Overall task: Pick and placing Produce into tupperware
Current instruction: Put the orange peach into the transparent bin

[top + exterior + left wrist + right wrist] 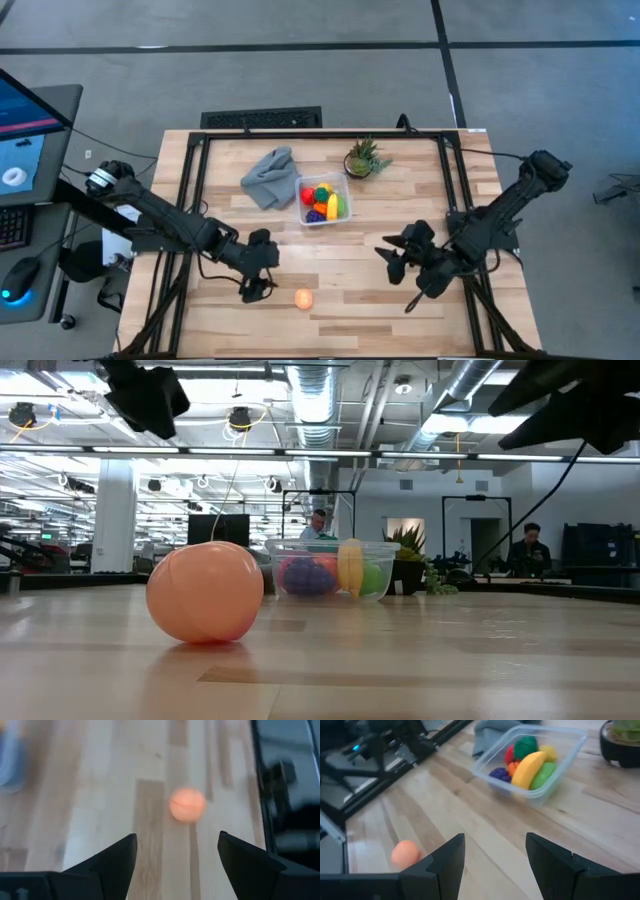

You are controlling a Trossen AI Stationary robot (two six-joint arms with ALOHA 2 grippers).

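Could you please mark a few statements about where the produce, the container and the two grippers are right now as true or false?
1. The peach fruit lies on the bare table, outside the tupperware. True.
2. The banana is in the left gripper. False: it lies in the tupperware among the other produce, and the left gripper's open fingers hold nothing.
3. The grey cloth lies beside the tupperware. True.
4. The right gripper is shut on the peach fruit. False: its fingers stand apart and empty, well away from that fruit.
5. The potted plant stands inside the tupperware. False: it stands on the table next to it.
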